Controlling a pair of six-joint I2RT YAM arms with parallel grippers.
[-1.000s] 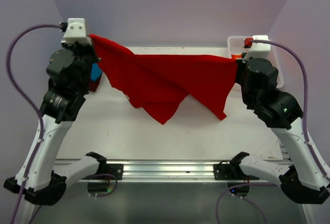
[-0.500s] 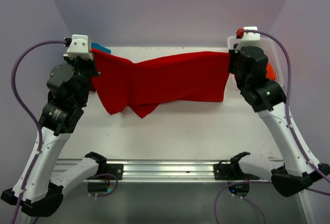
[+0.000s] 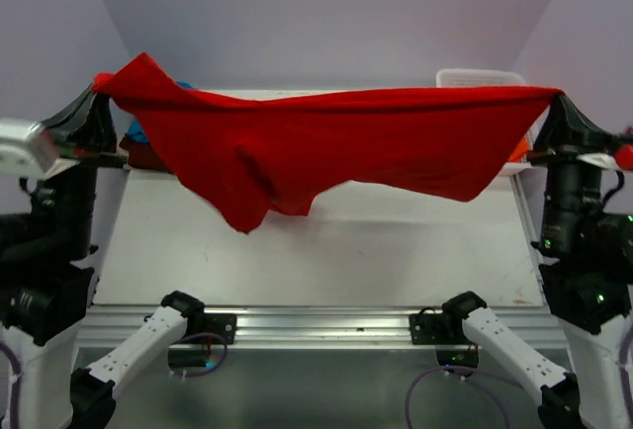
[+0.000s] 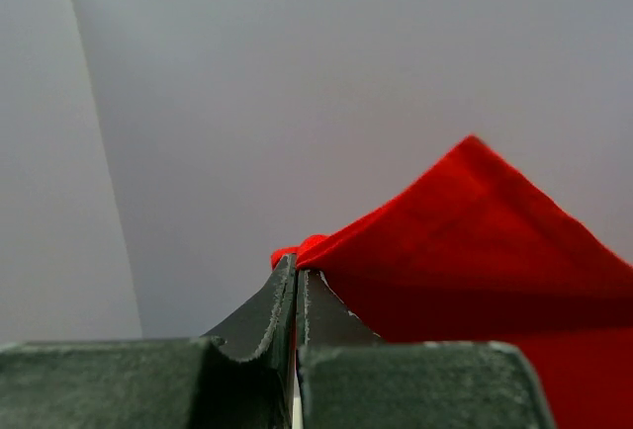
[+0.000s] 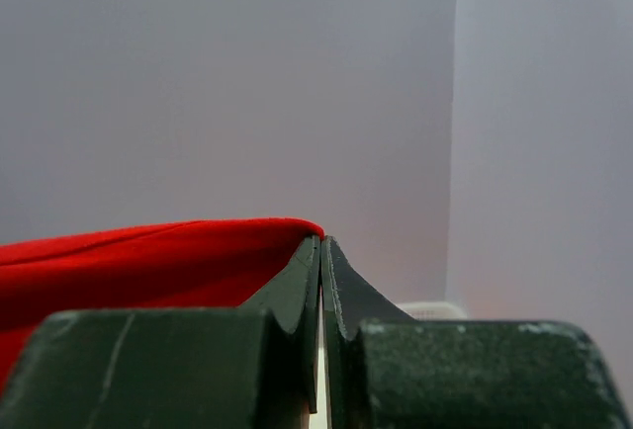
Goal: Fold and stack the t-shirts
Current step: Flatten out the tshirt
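A bright red t-shirt (image 3: 326, 147) hangs stretched in the air between both arms, high over the table (image 3: 326, 251). My left gripper (image 3: 99, 88) is shut on its left corner, which pokes out red at the fingertips (image 4: 294, 263). My right gripper (image 3: 556, 101) is shut on the right corner, the cloth (image 5: 148, 251) running off to the left of its fingers (image 5: 321, 246). The shirt's lower edge sags in a point at the middle left. A bit of teal blue t-shirt (image 3: 136, 134) and a dark one (image 3: 148, 155) peek out behind the left arm.
A white lattice basket (image 3: 480, 78) stands at the back right corner, mostly hidden by the red cloth, with something orange (image 3: 516, 147) in it. Purple walls close in the back and both sides.
Both arms have risen and swung outward, lifting the red t-shirt from high in the air to higher still and pulling it wider and tauter. Both grips have held.
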